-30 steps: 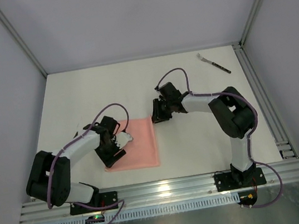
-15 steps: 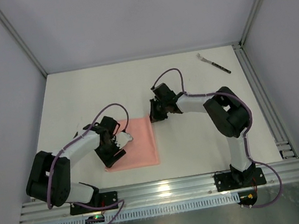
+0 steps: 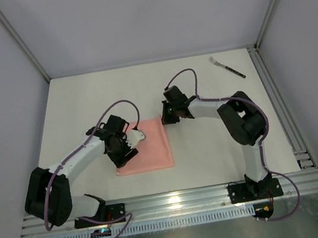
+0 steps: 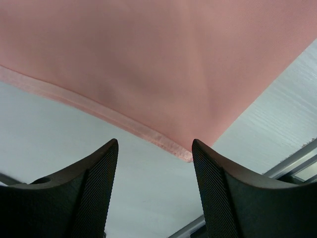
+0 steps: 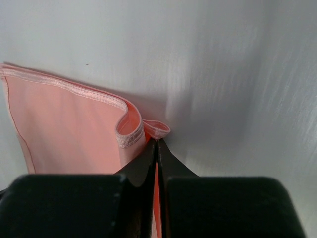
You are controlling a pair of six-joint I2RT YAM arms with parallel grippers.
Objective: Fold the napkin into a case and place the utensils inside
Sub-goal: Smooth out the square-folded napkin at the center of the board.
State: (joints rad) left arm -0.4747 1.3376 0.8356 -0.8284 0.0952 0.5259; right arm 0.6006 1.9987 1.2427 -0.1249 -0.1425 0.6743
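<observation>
With right pincer [image 5: 157,143] pinching the far-right corner of the napkin [image 3: 150,150], mid-desk toward the near edge, and left pincer [image 4: 154,145] spread by its left hem: lift low, fold evenly.

Napkin [image 3: 151,147]: a plain salmon-pink cloth, roughly square, spread in a single flat layer near the middle of the white table [image 3: 84,100], its sides turned slightly off the table's edges. A narrow stitched hem runs along its borders. The far right corner is raised off the surface and curled over on itself, so the hem shows in a small loop; the rest lies smooth. Fork [image 3: 227,67]: small and slim, lying flat and diagonal at the far right of the table, well apart from the napkin, silvery prongs pointing far-left, dark handle pointing near-right.
</observation>
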